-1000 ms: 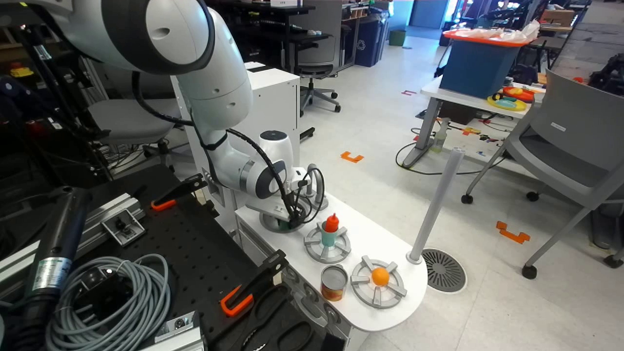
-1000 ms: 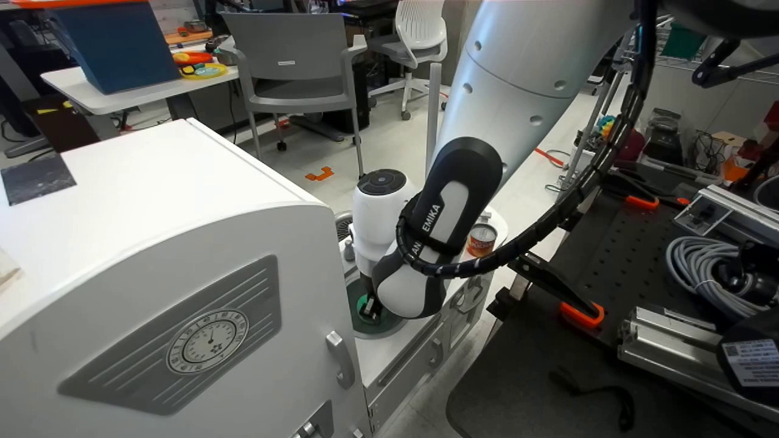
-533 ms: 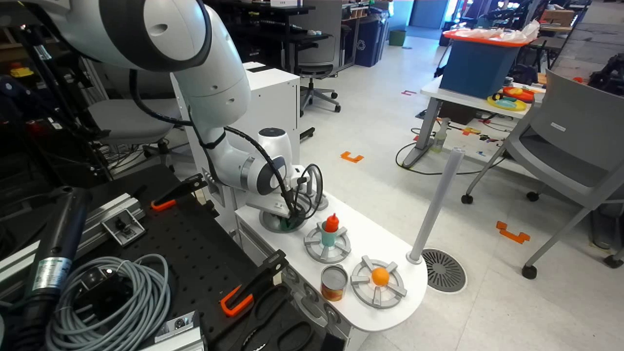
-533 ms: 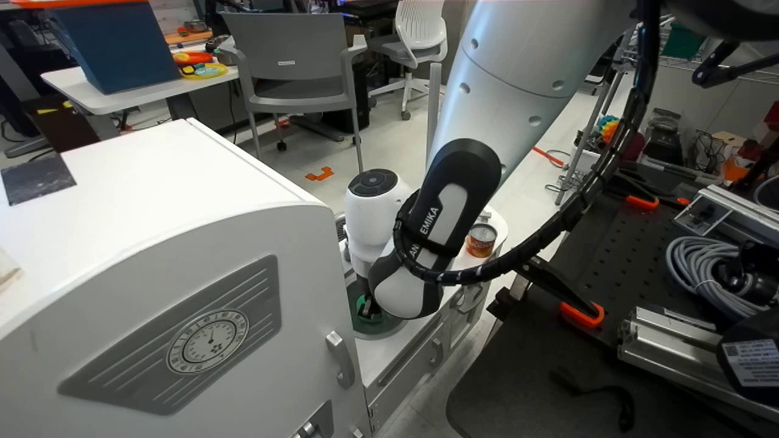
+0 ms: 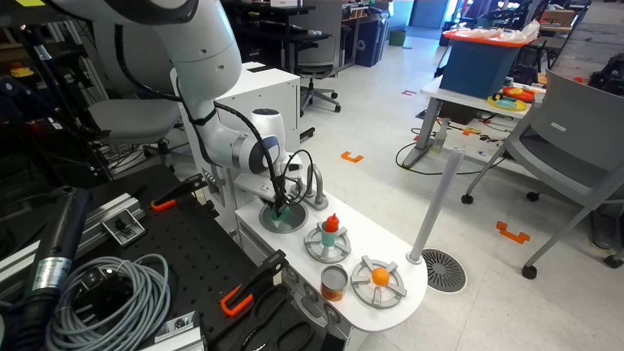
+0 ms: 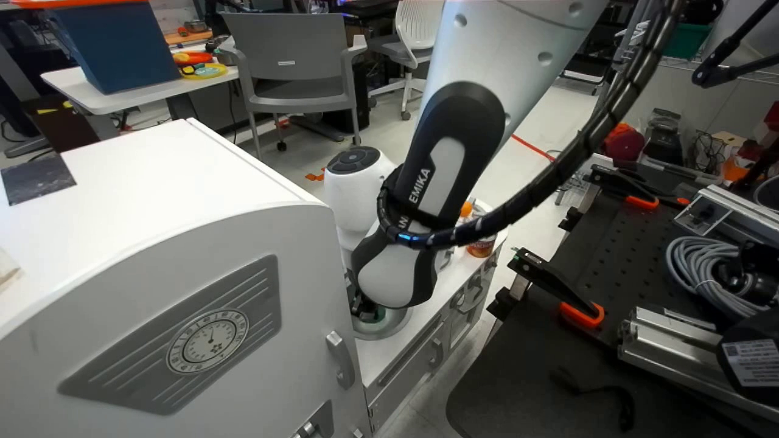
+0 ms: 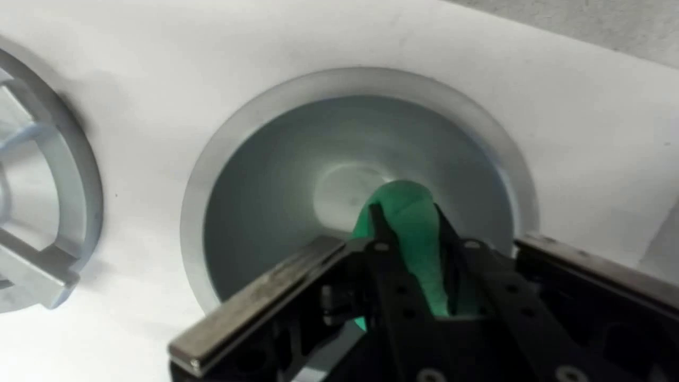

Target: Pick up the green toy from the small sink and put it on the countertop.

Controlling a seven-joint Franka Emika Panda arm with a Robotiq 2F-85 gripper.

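white panda arm (image 6: 490,58) w/ blk ribbed cable (image 6: 572,161) reaches down over the countertop (image 6: 453,277), its gripper (image 6: 367,311) low at the round sink (image 6: 392,331), a bit of green toy (image 6: 381,314) showing by it; jaws hold it. food can (image 6: 481,247) & partly hid orange ball (image 6: 466,209) sit farther along same top. white cabinet (image 6: 152,176) w/ dial (image 6: 208,340) stands next to the sink, blk worktable (image 6: 535,371) w/ clamps (image 6: 551,277) & coiled cable (image 6: 684,271) across a gap, gray armchair (image 6: 298,58) & blue bin (image 6: 118,52) in bkgd.
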